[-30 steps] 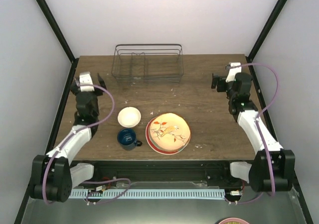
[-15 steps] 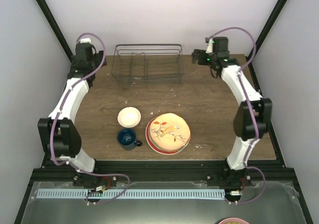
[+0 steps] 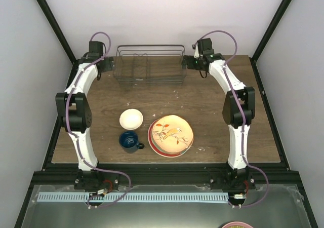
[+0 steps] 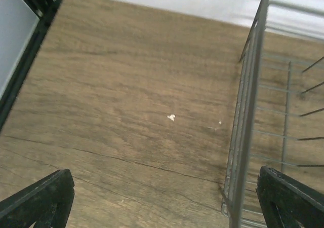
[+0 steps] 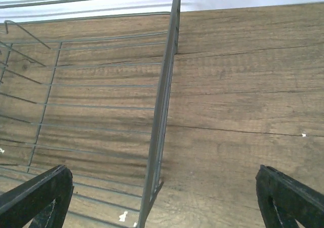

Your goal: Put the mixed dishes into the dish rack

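Note:
The dark wire dish rack (image 3: pixel 150 63) stands at the back of the table, with nothing in it. My left gripper (image 3: pixel 104 65) is open at its left end; in the left wrist view (image 4: pixel 164 207) the rack's left wall (image 4: pixel 243 131) stands between the fingertips (image 4: pixel 38 202). My right gripper (image 3: pixel 190 62) is open at the right end; the right wall (image 5: pixel 162 111) stands between its fingertips (image 5: pixel 291 200). Nearer the front lie the cream bowl (image 3: pixel 131 119), the dark blue mug (image 3: pixel 129 140), and a plate stack (image 3: pixel 170 135) topped by the bird-print plate, with a red rim below it.
Black frame posts run along both table sides (image 3: pixel 63 106). Small white specks lie on the wood near the rack (image 4: pixel 171 117). The white back wall is just behind the rack.
Both arms have swung from the table's sides to the back. Over the last half second they closed in on the rack's two ends. The dishes have not moved.

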Controlling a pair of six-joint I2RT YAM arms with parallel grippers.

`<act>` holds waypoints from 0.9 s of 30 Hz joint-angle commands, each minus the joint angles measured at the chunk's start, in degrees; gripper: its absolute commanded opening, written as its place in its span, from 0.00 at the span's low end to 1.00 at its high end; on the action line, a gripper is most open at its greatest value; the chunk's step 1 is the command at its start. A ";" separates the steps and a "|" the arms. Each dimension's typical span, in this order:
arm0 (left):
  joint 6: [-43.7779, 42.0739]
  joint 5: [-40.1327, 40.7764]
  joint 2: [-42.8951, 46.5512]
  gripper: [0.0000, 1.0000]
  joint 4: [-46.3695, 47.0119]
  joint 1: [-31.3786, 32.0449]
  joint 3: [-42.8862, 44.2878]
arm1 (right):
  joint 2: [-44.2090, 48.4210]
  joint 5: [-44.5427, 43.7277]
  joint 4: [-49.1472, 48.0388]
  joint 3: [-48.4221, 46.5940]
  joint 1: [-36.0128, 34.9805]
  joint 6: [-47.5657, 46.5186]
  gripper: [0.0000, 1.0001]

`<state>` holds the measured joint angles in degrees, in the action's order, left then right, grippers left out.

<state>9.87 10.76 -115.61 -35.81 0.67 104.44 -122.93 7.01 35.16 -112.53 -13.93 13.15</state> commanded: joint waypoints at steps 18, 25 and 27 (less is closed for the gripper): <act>2.35 -5.53 -10.97 1.00 1.74 2.76 2.36 | -13.18 -2.73 4.66 -11.16 -1.19 -2.25 1.00; 1.60 -5.67 -9.73 1.00 -0.04 4.00 2.65 | -13.30 -10.57 9.15 -13.88 -1.15 -4.35 1.00; 0.76 -5.69 -9.19 1.00 -0.64 4.39 2.61 | -13.14 -13.25 10.96 -14.09 -1.11 -5.11 1.00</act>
<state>11.75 5.69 -126.48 -34.92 4.64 105.86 -135.37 0.45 41.21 -123.52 -14.72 10.09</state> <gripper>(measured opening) 0.994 0.999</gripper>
